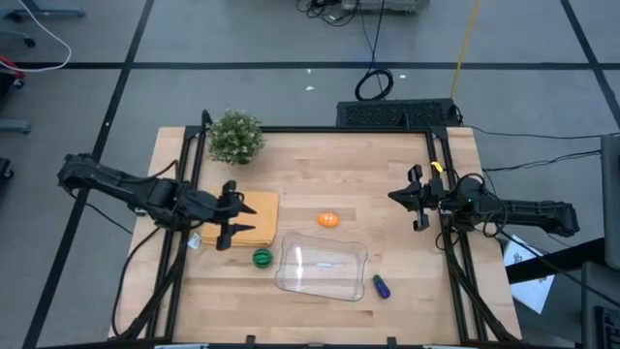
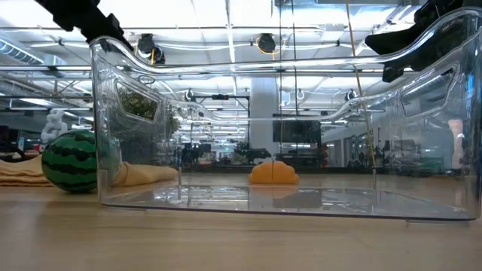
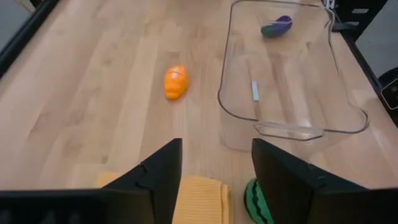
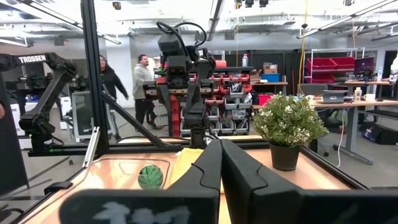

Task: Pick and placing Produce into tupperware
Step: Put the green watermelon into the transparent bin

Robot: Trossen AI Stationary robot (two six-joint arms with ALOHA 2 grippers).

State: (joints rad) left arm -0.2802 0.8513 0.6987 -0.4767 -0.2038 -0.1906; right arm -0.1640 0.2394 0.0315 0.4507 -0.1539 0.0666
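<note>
Room: a grey tiled floor (image 1: pixel 242 39) with loose cables surrounded the work area; in the right wrist view, shelving and two standing people (image 4: pixel 124 84) showed beyond the frame.

Table (image 1: pixel 320 184): pale wood planks, edged by a dark frame.

Arms: the left claw (image 1: pixel 232 215) hung over the tan pad (image 1: pixel 254 218) at 9 o'clock, its fingers (image 3: pixel 155 180) apart with nothing between them. The right claw (image 1: pixel 415 202) waited at 3 o'clock, fingers pressed together, empty.

Tupperware (image 1: pixel 322 268): clear, empty, at 6 o'clock; in the low view its walls filled most of the picture, and the things behind were seen through them.

Potted plant (image 1: pixel 235 137): at 11 o'clock, near the table's far edge.

Produce, all on bare wood outside the tupperware: green striped ball (image 1: pixel 262 258) just beside its 9 o'clock wall, near the pad's corner; orange oval (image 1: pixel 328 220) near table centre, at 12 o'clock from the tupperware; blue-purple piece (image 1: pixel 381 286) just beside its 4 o'clock corner.
</note>
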